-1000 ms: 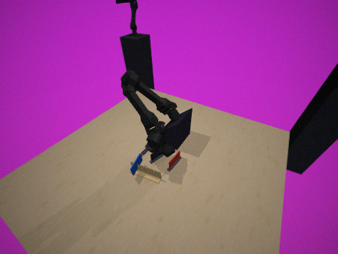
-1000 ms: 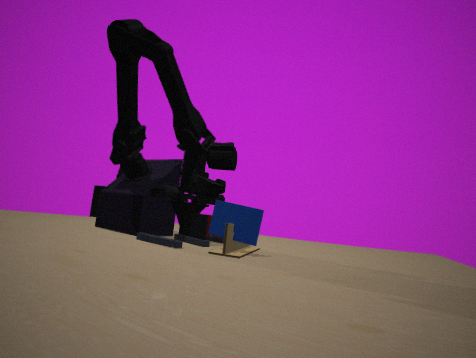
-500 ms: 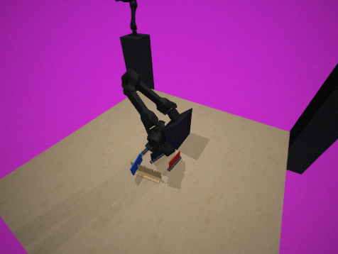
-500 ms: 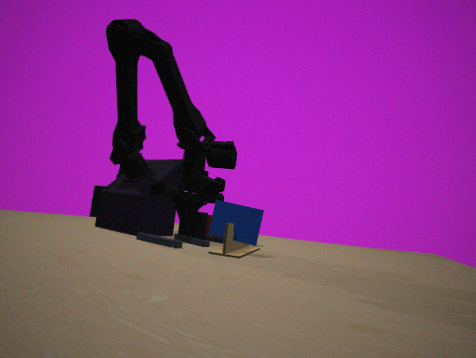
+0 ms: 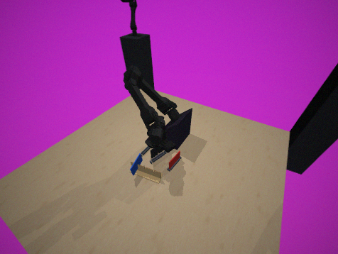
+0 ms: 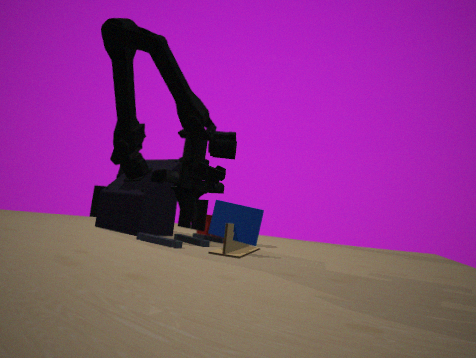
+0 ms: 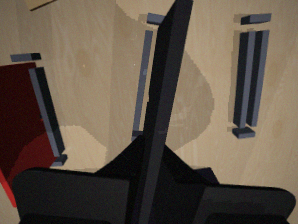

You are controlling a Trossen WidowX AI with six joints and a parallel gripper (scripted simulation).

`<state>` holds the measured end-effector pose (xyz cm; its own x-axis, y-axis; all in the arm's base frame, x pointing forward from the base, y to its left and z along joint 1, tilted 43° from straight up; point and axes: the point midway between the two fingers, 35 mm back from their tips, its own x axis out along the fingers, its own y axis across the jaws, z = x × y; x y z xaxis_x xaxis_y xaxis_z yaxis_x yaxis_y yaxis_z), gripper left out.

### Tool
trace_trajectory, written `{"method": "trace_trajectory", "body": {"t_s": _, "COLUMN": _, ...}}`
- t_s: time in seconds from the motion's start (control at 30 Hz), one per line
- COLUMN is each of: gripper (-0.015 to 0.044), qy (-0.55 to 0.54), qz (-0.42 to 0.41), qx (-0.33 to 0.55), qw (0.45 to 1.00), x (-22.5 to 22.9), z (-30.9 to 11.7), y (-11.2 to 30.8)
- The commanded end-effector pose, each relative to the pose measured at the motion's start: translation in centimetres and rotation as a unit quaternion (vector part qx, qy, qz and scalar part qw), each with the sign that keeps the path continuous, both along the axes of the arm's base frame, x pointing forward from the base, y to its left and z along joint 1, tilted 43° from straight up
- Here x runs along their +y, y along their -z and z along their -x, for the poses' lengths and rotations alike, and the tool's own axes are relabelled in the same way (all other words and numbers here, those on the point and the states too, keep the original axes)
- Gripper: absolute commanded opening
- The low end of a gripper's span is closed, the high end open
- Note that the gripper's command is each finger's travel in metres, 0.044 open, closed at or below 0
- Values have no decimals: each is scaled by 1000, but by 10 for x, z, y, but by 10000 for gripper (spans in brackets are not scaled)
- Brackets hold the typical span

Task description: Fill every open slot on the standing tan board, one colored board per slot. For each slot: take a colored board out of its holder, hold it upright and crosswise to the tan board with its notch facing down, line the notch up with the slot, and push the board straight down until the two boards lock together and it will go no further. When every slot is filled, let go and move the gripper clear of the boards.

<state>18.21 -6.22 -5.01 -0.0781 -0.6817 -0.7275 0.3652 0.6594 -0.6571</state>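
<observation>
My gripper (image 5: 160, 147) (image 6: 193, 199) (image 7: 147, 141) is shut on a black board (image 5: 155, 153) (image 6: 202, 215) (image 7: 172, 60), upright, a little above the middle holder (image 5: 157, 157) (image 6: 192, 240) (image 7: 142, 90). The notch is hidden. The tan board (image 5: 150, 174) (image 6: 229, 241) stands in front of the gripper; one corner shows in the wrist view. A blue board (image 5: 136, 164) (image 6: 240, 220) sits upright and crosswise at its one end. Small notches show along the rest of its top edge. A red board (image 5: 174, 159) (image 7: 17, 110) stands in its own holder.
An empty holder (image 5: 145, 150) (image 6: 159, 241) (image 7: 252, 75) lies on the other side of the middle holder from the red board. The dark arm base (image 5: 181, 129) (image 6: 135, 207) is close behind the holders. A black pillar (image 5: 314, 131) rises at the far right in the top view.
</observation>
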Motion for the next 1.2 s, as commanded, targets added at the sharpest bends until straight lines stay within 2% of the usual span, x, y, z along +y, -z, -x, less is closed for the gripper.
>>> {"method": "trace_trajectory", "body": {"t_s": 0.0, "gripper": 0, "qy": 2, "qz": -2, "qx": -6, "qw": 1000, "x": 7, "z": -4, "y": -7}}
{"method": "trace_trajectory", "body": {"t_s": 0.93, "gripper": 0, "qy": 1, "qz": -4, "qx": -6, "qw": 1000, "x": 50, "z": -10, "y": -51}}
{"method": "trace_trajectory", "body": {"t_s": 1.17, "gripper": 0, "qy": -22, "qz": -7, "qx": 15, "qw": 1000, "x": 50, "z": -26, "y": -53}}
